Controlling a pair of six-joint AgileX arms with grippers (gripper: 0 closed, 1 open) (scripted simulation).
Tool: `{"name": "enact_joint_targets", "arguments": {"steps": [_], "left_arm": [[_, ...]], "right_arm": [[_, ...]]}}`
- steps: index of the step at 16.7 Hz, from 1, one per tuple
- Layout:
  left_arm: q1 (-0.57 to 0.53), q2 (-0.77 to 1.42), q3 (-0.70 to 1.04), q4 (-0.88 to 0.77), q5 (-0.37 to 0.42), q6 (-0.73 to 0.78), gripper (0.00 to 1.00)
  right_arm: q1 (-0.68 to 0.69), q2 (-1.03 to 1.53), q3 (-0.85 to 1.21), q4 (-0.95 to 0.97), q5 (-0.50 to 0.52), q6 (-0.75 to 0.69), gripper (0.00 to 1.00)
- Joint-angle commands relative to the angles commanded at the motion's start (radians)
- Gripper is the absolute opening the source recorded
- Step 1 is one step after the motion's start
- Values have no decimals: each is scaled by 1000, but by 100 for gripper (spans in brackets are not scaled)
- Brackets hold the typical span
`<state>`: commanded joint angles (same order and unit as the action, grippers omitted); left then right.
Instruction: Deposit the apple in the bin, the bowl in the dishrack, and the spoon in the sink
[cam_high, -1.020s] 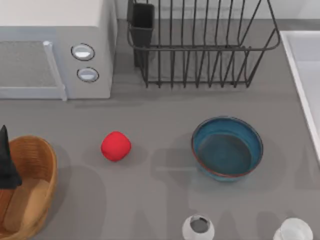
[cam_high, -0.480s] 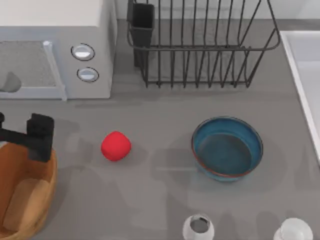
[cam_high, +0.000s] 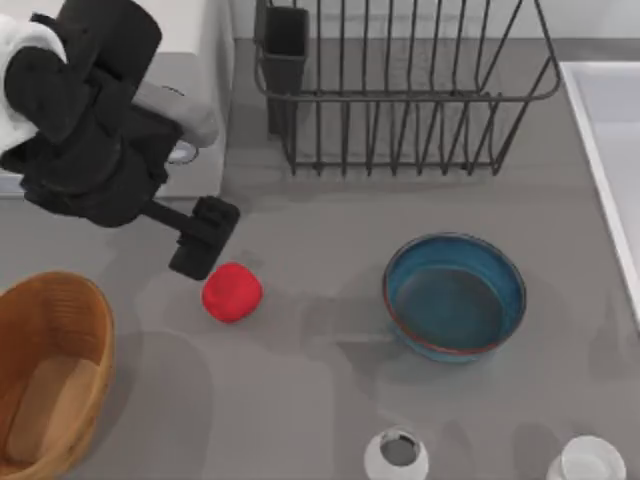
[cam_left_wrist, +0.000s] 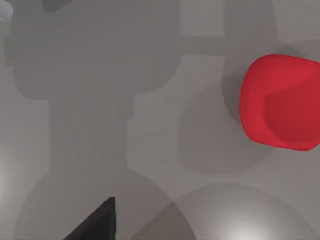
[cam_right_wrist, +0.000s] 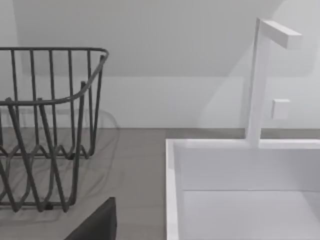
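The red apple (cam_high: 232, 292) lies on the grey table, left of centre, and also appears in the left wrist view (cam_left_wrist: 282, 102). My left gripper (cam_high: 205, 238) hangs just behind and to the left of it, apart from it. The wicker bin (cam_high: 50, 380) sits at the front left. Right of centre stands the blue bowl (cam_high: 455, 297). The dishrack (cam_high: 400, 100) stands at the back, and the sink (cam_high: 610, 130) lies along the right edge. The spoon is out of view. The right wrist view looks at the dishrack (cam_right_wrist: 45, 125) and the sink (cam_right_wrist: 240, 200).
A white microwave (cam_high: 212, 60) stands at the back left, partly under my left arm. Two small white cups (cam_high: 397, 455) (cam_high: 586, 462) sit at the front edge. A white faucet (cam_right_wrist: 257, 80) rises behind the sink.
My left arm has swung from the left edge over the bin up and to the right, and its gripper now hangs close to the apple. The apple and bowl have not moved.
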<state>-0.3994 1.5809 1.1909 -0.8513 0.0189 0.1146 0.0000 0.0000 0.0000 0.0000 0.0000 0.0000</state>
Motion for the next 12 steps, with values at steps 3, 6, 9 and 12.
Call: {"name": "enact_joint_targets", "arguments": {"steps": [3,6,9,12], "left_arm": [[-54,221,164,-114,0,18,100],[-93,370,288,-199,-3,30,100],[-110,440,343,-233,-6,35,100],[-112,446,348,-235,-6,36,100]], "right_arm": [[0,0,0,0,0,0,100],[0,0,0,0,0,0,100],[0,0,0,0,0,0,100],[0,0,0,0,0,0,100]]}}
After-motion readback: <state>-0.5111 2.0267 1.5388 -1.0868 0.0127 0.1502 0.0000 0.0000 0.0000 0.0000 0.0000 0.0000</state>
